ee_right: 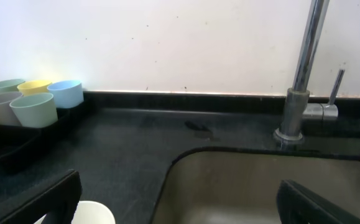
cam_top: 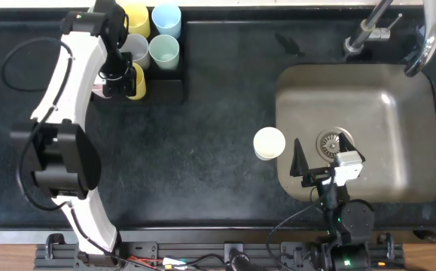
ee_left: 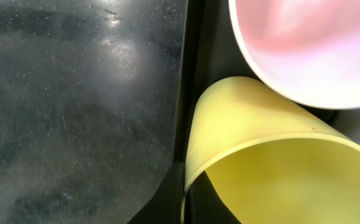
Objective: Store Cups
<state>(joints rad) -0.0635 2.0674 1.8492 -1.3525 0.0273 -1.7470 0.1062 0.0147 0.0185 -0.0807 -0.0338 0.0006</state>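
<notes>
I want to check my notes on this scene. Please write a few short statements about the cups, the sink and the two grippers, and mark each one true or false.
1. A cream plastic cup stands on the black counter beside the steel sink. True.
2. The pale blue plastic cup lies in the sink. False: it stands in the black plastic tray with other cups.
3. The right gripper has its jaws shut. False: they stand wide apart, above the sink.
4. The left gripper is at the tray, next to a yellow plastic cup. True.
</notes>
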